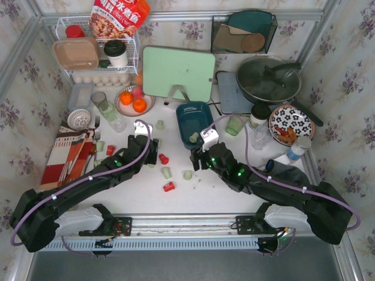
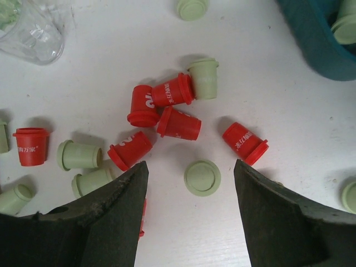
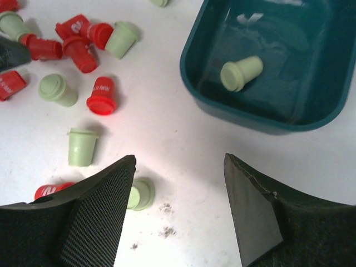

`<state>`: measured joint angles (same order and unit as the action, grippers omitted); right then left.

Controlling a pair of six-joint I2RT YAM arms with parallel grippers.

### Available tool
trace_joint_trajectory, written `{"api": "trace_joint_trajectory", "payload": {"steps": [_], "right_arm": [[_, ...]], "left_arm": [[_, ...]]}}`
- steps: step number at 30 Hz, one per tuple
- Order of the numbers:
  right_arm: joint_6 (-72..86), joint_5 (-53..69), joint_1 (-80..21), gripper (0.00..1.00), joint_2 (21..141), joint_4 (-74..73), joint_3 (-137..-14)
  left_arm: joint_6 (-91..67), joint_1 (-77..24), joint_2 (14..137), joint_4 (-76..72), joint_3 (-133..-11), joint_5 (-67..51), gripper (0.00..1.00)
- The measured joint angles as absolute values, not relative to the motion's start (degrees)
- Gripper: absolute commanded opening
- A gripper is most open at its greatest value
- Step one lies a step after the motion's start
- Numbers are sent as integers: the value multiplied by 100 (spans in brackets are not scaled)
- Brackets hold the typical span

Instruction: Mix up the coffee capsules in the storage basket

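just between open left jaws, green capsule point(image 2: 202, 178)

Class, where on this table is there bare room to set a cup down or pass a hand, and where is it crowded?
Free: the white strip between the basket and the right hand; also the table at its near edge. Crowded: capsules before the left hand.
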<state>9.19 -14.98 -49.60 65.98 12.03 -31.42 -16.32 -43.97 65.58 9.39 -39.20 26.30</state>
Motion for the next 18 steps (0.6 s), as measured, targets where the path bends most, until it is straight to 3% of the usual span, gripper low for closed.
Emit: {"api": "trace_joint_trajectory", "payload": {"steps": [18], "right_arm": [[1806,-1986,-6141,65,8582,891,-3675]], "left_arm": [[-1831,-4394,5765,1164,-3839,2674,66]]}}
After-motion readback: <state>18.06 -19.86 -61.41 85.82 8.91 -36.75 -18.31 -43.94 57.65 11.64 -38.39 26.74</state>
